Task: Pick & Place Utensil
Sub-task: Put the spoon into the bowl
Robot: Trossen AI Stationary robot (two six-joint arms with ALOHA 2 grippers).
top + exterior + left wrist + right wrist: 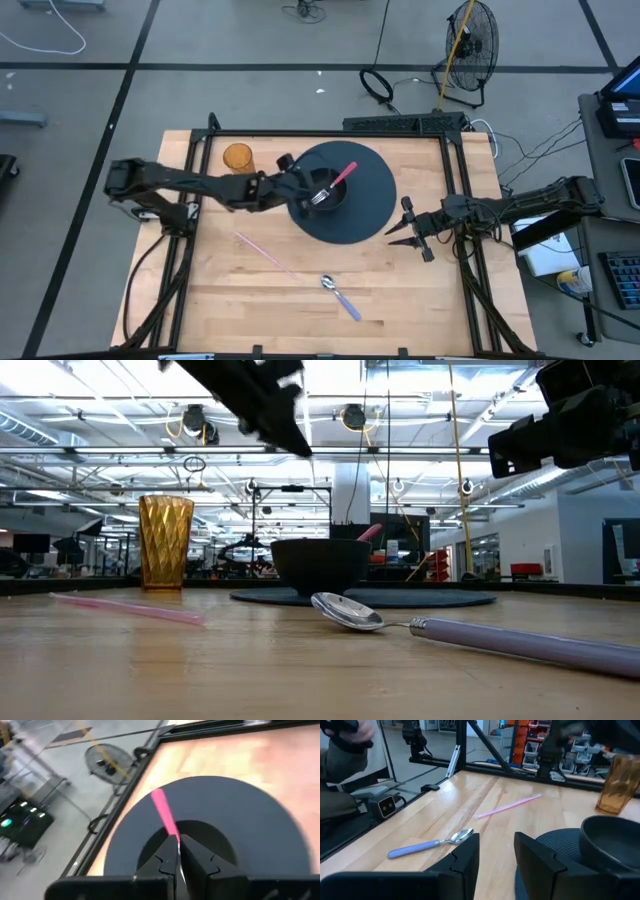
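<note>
A fork point(337, 181) with a pink handle point(162, 812) and metal tines sits in a black bowl point(340, 205) on a dark round placemat point(372, 200). My left gripper point(305, 193) reaches in from the table's left, above the bowl's left part, and is shut on nothing. In the low view the gripper point(298, 440) is well above the bowl point(320, 565), and the pink handle end point(368, 532) shows just over the rim. My right gripper point(405, 228) waits open at the placemat's right edge, touching nothing. My left gripper has nothing between its two fingers point(200, 862); the fork rests in the bowl below it. The fingers slant down from the table's left and end well above the fork. The handle points away past the fingertips, over the bowl.
A spoon point(340, 296) with a lavender handle lies near the table's near edge, and a pink straw point(262, 250) lies to its left. An amber cup point(237, 157) stands left of the placemat. A person's sleeve point(342, 755) shows beyond the table in the right wrist view.
</note>
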